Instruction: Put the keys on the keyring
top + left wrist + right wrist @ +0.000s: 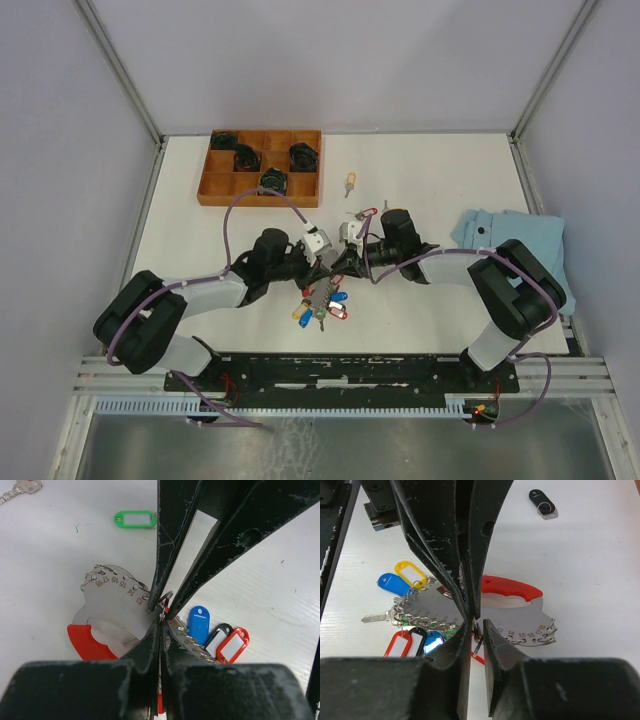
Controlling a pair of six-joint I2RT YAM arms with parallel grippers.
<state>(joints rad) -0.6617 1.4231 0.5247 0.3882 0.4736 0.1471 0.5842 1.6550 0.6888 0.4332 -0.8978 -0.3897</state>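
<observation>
The keyring lies between the two arms. It is a silver numbered plate with a red handle and blue, yellow, red and black tags on small rings. My left gripper is shut on a small metal ring, its tips at the plate's edge. My right gripper meets it from the other side, jaws narrowly open around a small split ring. Loose keys lie further back: a yellow-tagged key and a red-tagged key. A green tag lies beyond the plate.
A wooden compartment tray holding black parts stands at the back left. A blue cloth lies at the right edge. A small black fob rests on the table beyond the keyring.
</observation>
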